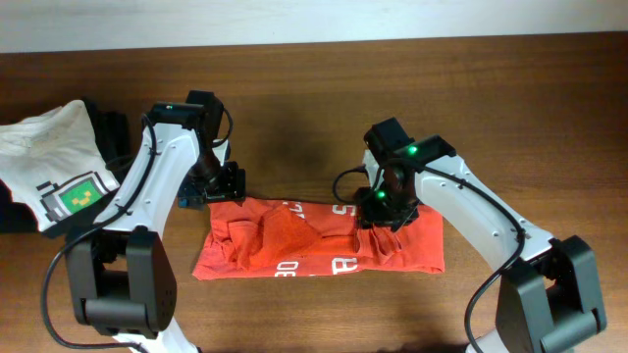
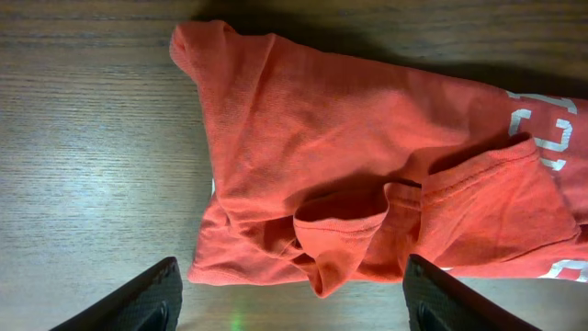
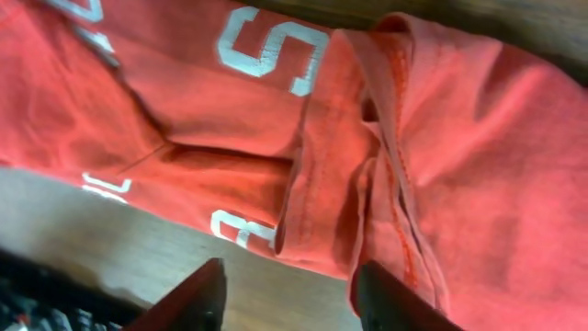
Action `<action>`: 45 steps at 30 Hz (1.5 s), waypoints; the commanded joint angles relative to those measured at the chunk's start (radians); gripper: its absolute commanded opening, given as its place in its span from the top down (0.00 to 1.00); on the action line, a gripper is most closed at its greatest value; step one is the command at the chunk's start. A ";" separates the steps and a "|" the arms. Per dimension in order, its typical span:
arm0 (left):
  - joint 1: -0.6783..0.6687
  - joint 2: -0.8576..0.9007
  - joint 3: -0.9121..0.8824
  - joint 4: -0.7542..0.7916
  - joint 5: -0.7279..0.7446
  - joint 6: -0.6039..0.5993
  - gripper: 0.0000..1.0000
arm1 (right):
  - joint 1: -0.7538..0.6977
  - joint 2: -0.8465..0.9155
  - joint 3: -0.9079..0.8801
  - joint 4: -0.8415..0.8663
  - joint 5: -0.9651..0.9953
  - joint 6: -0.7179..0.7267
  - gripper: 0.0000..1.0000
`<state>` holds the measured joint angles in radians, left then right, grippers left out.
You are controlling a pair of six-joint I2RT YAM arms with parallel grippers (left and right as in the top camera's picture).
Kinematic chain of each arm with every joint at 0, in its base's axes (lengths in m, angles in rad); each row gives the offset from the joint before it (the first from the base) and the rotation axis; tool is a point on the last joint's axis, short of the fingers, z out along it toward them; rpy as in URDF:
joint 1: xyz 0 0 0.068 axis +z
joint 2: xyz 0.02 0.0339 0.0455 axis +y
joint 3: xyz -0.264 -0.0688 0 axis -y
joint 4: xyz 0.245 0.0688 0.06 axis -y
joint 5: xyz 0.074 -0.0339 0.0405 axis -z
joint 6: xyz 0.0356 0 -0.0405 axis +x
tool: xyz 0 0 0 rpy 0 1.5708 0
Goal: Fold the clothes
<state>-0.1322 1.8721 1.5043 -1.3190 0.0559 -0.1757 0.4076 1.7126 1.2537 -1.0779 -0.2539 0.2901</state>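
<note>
- The orange-red short-sleeved T-shirt of thin fabric [image 1: 319, 243] lies flat on the brown wooden worktop [image 1: 549, 98]. It sits in the lower middle of the overhead frame, gathered into a rough horizontal band with rumpled folds across its middle.
- White letters and digits show on the shirt's upper and lower edges in the overhead view. The right wrist view shows a white "S" [image 3: 271, 51] near the top of the frame.
- The left gripper [image 1: 224, 186] hangs just above the shirt's upper left corner in the overhead frame. In the left wrist view its fingers [image 2: 138, 299] stand wide apart at the bottom corners, with nothing held. The shirt's bunched sleeve and hem lie beyond them.
- The right gripper [image 1: 385, 211] is over the right part of the shirt, clear of the fabric. In the right wrist view its fingers [image 3: 188, 299] are spread apart at the bottom edge. Bare worktop and a folded ridge of fabric lie between them, and nothing is clamped.
- A white T-shirt with a green pixel graphic [image 1: 59, 167] lies at the far left of the overhead frame, on top of folded black garments [image 1: 110, 127]. It is well apart from the orange-red shirt.
</note>
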 commanded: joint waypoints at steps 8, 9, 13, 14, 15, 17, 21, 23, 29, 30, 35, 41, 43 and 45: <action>0.004 -0.020 0.015 0.005 0.011 0.002 0.22 | -0.010 0.020 -0.013 -0.040 0.362 0.295 0.55; 0.004 -0.020 0.015 0.005 0.011 0.002 0.22 | -0.008 0.037 -0.016 -0.040 0.352 0.295 0.55; 0.004 -0.020 0.015 0.006 0.011 0.002 0.19 | 0.006 0.111 -0.023 0.035 -0.035 0.060 0.62; 0.004 -0.020 0.015 0.006 0.011 0.002 0.19 | 0.015 0.116 -0.023 0.056 -0.167 -0.031 0.58; 0.004 -0.020 0.015 0.005 0.011 0.002 0.19 | 0.027 0.116 -0.023 0.064 -0.257 -0.100 0.52; 0.004 -0.020 0.015 0.005 0.011 0.002 0.19 | 0.055 0.116 -0.023 0.069 -0.341 -0.163 0.46; 0.004 -0.020 0.015 0.000 0.006 0.002 0.19 | 0.064 0.110 -0.018 0.033 -0.237 -0.143 0.51; 0.004 -0.020 0.015 0.010 -0.019 0.002 0.13 | 0.050 0.069 -0.004 -0.025 -0.068 -0.060 0.51; 0.042 -0.019 -0.009 0.018 -0.030 0.021 0.01 | -0.041 -0.106 0.004 -0.168 0.267 0.066 0.42; 0.055 -0.019 -0.028 0.029 -0.029 0.021 0.01 | -0.055 -0.106 0.004 -0.177 0.267 0.066 0.41; 0.080 -0.019 -0.236 0.182 0.091 0.110 0.01 | -0.121 -0.105 0.001 -0.183 0.266 0.066 0.39; 0.080 -0.019 -0.464 0.403 0.244 0.124 0.42 | -0.123 -0.105 0.001 -0.188 0.266 0.066 0.39; 0.080 -0.019 -0.468 0.402 0.240 0.124 0.83 | -0.123 -0.105 0.001 -0.190 0.267 0.066 0.39; 0.081 -0.019 -0.446 0.400 0.221 0.124 0.99 | -0.127 -0.105 0.001 -0.190 0.272 0.066 0.39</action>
<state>-0.0494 1.8439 1.0569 -0.9188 0.2600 -0.0669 0.2893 1.6112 1.2446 -1.2648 -0.0071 0.3408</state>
